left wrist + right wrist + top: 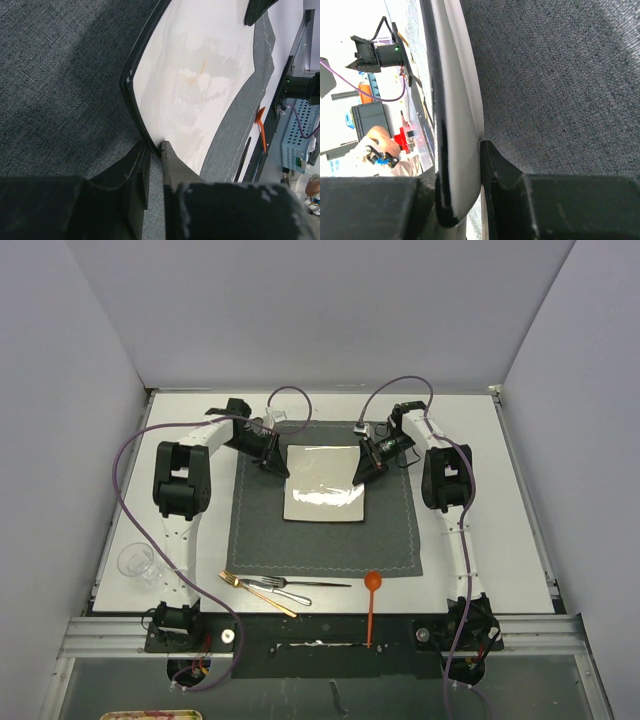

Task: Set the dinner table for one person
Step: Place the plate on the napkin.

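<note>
The square off-white plate [325, 485] with a dark rim lies on the dark grey placemat [325, 540] in the middle of the white dinner table [500, 490]. My left gripper [272, 455] is at the plate's far left corner. In the left wrist view it [154, 145] is shut with its tips pinching the plate's rim [131, 75]. My right gripper [368, 462] is at the plate's far right edge. In the right wrist view it [460, 160] is shut on the plate's edge [455, 100], over the placemat [560, 75].
A fork, a knife and a gold utensil [270, 585] lie at the placemat's near edge, with an orange spoon [372, 585] to their right. A wine glass [135, 562] is at the near left.
</note>
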Robot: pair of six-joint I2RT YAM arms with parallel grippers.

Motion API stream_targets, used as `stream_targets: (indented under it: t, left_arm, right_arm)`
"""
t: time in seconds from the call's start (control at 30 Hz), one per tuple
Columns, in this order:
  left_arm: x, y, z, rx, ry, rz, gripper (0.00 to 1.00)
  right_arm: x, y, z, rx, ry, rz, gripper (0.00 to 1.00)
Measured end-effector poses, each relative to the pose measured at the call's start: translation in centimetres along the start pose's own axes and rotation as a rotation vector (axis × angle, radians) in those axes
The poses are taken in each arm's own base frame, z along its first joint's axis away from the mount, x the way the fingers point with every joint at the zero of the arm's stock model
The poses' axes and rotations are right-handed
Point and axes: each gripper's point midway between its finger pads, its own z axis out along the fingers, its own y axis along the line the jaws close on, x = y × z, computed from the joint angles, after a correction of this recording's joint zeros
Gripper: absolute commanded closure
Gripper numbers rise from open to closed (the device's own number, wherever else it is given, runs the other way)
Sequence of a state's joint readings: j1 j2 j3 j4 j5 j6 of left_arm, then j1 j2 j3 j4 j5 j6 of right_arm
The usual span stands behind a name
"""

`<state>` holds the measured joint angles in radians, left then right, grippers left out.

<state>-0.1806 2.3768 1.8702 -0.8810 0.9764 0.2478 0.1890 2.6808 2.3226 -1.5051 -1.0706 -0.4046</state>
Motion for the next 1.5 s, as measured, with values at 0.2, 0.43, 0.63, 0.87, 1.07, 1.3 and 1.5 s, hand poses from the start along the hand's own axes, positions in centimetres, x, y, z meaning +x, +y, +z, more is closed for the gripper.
stream_targets:
  t: [0.2, 0.43, 0.63, 0.87, 1.07, 1.3, 1.5]
  left_arm:
    - [-0.3, -0.5, -0.5, -0.002, 0.008, 0.001, 1.0]
    - [-1.2, -1.3, -1.4, -0.022, 0.014, 0.037, 1.0]
    - [-1.7, -1.3, -1.5, -0.019, 0.037, 0.045, 1.0]
    - [-1.1, -1.7, -1.2, -0.017, 0.089, 0.047, 1.0]
    - [-0.7, -2.0, -0.8, -0.03, 0.121, 0.073, 1.0]
    - [1.2, -2.1, -0.2, -0.04, 0.173, 0.048, 1.0]
    - [2.1, -2.7, -0.5, -0.057, 0.204, 0.053, 1.0]
  right_arm:
    - [-0.1, 0.0, 0.0, -0.002, -0.004, -0.014, 1.0]
    - [-0.8, -0.1, 0.0, -0.02, -0.034, -0.07, 1.0]
    - [-1.0, -0.1, -0.1, -0.042, -0.053, -0.08, 1.0]
    - [-0.4, -0.3, -0.1, -0.052, -0.047, -0.063, 1.0]
    - [-0.1, -0.5, -0.4, -0.05, -0.042, -0.063, 1.0]
    - [1.0, -0.4, -0.2, -0.056, -0.014, -0.008, 1.0]
    - [1.7, -0.2, 0.1, -0.046, 0.005, -0.006, 1.0]
